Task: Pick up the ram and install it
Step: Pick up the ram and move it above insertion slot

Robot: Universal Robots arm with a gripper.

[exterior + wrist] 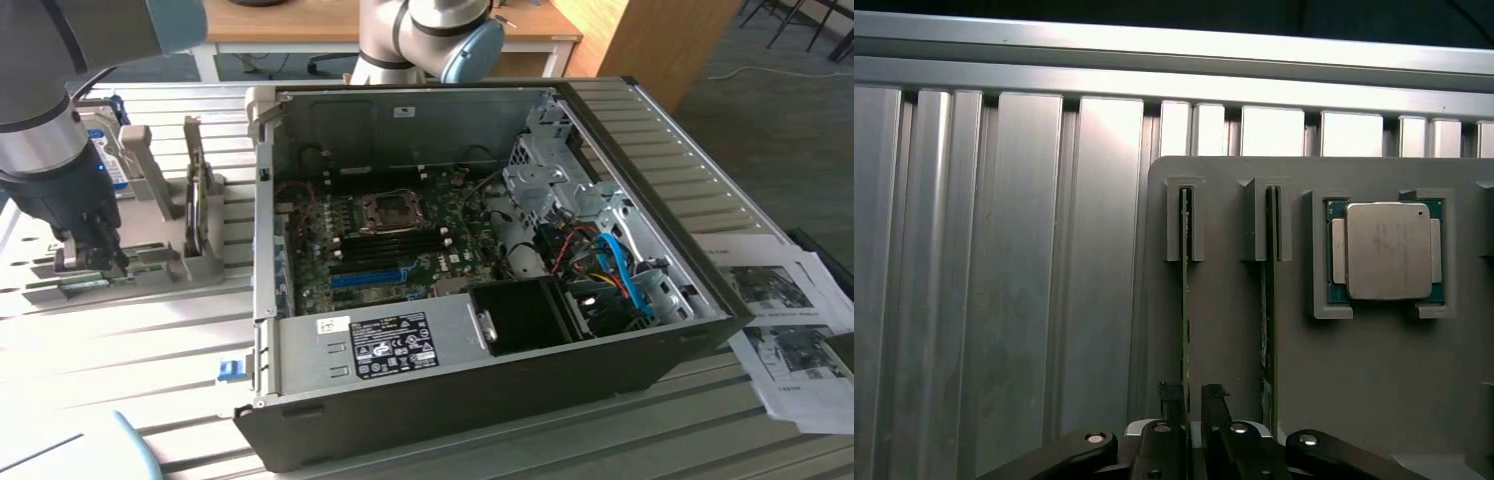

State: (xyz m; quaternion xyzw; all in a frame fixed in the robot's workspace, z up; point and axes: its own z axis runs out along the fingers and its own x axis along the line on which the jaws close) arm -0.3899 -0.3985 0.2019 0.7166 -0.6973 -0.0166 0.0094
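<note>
A Universal Robots arm lowers its gripper [1191, 397] over the ram [1186, 300], a thin green stick standing on its edge in a grey holder [1234, 350] on the ribbed aluminium table [1004, 300]. The stick's long axis runs from a notched post of the holder straight toward the gripper, parallel to the table's ribs and to a second stick [1266, 300] just beside it in the next slot. The gripper sits astride the first stick near its middle; whether it is clamped on the board or stands apart from it cannot be told. A square silver processor [1389, 250] lies flat in its own pocket of the same holder, beyond the second stick.

In the exterior view the gripper [91, 255] is down at the holder, on the exterior view's left of an open computer case [467, 400] lying on its side. Inside the case are the motherboard [400, 240] with a blue slot [367, 277], a labelled power supply [387, 340] and blue cables [621, 270]. Printed sheets [787, 300] lie on the exterior view's right.

The ram's near end is hidden under the gripper, and from the exterior view the stick itself is hard to make out behind the arm
</note>
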